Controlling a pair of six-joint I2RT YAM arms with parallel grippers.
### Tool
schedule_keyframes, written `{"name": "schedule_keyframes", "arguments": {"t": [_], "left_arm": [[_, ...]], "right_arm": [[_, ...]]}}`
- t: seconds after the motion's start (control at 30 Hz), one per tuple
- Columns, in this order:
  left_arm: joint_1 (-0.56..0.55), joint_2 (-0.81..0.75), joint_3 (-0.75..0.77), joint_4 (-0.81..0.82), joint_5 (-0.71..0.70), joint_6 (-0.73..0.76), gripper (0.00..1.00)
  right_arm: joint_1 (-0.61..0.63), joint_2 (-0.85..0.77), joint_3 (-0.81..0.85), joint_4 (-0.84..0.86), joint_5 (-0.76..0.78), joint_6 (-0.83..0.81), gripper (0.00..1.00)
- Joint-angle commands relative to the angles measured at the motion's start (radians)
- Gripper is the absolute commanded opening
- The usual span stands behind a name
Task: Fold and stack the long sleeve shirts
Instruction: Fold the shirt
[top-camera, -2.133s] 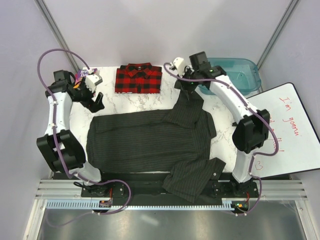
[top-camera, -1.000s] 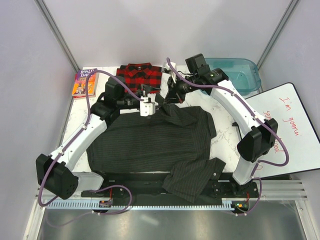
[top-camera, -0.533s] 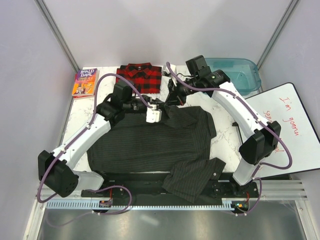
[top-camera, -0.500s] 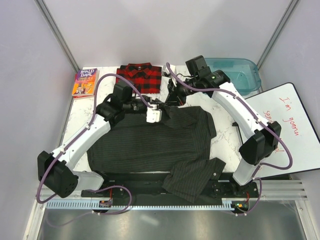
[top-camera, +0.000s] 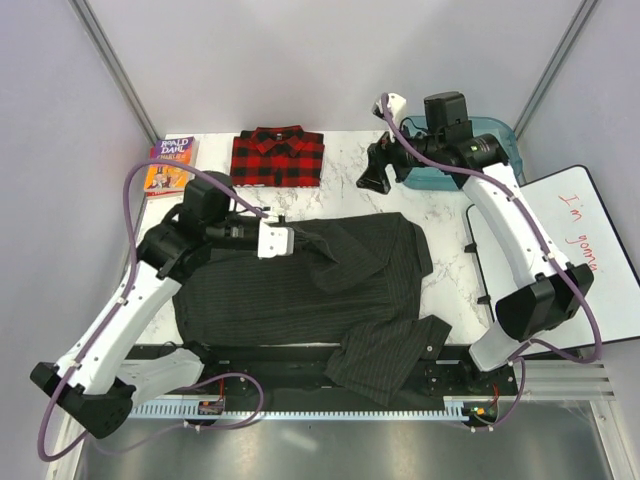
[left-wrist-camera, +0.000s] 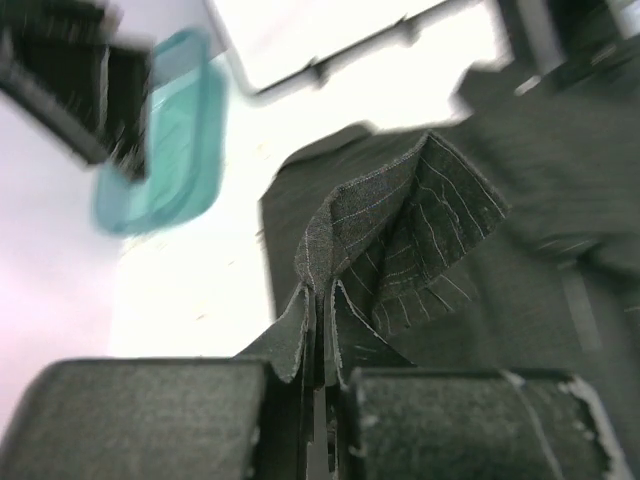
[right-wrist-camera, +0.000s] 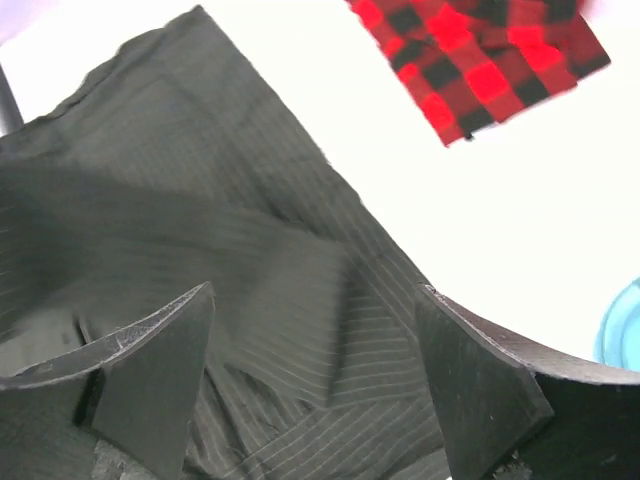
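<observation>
Left gripper (top-camera: 297, 239) pinching charcoal shirt fabric; right gripper (top-camera: 378, 173) spread, holding nothing.

The large dark charcoal pinstriped fabric shirt (top-camera: 300, 290) lies spread on the white marble table (top-camera: 340, 195), one sleeve hanging over the near edge. The left gripper's jaws are pressed together on a raised fold of this shirt near its far edge. The right gripper hovers above the table near the teal plastic bin (top-camera: 503, 150), jaws wide apart. The folded red-and-black plaid flannel shirt (top-camera: 277, 158) lies at the far edge, apart from the charcoal shirt, with the colourful paperback book (top-camera: 170, 165) to its left.
</observation>
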Motion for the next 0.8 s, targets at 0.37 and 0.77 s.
{"name": "schedule_keyframes", "arguments": {"t": [0.37,0.77], "left_arm": [[-0.182,0.0,-0.002,-0.012,0.114,-0.686,0.02],[0.265,0.139,-0.146,0.131,-0.192,-1.033,0.02]], "right_arm": [[0.011,0.23,-0.15,0.052,-0.109,0.041,0.73],[0.008,0.38,-0.04,-0.072,-0.054,-0.065,0.81]]}}
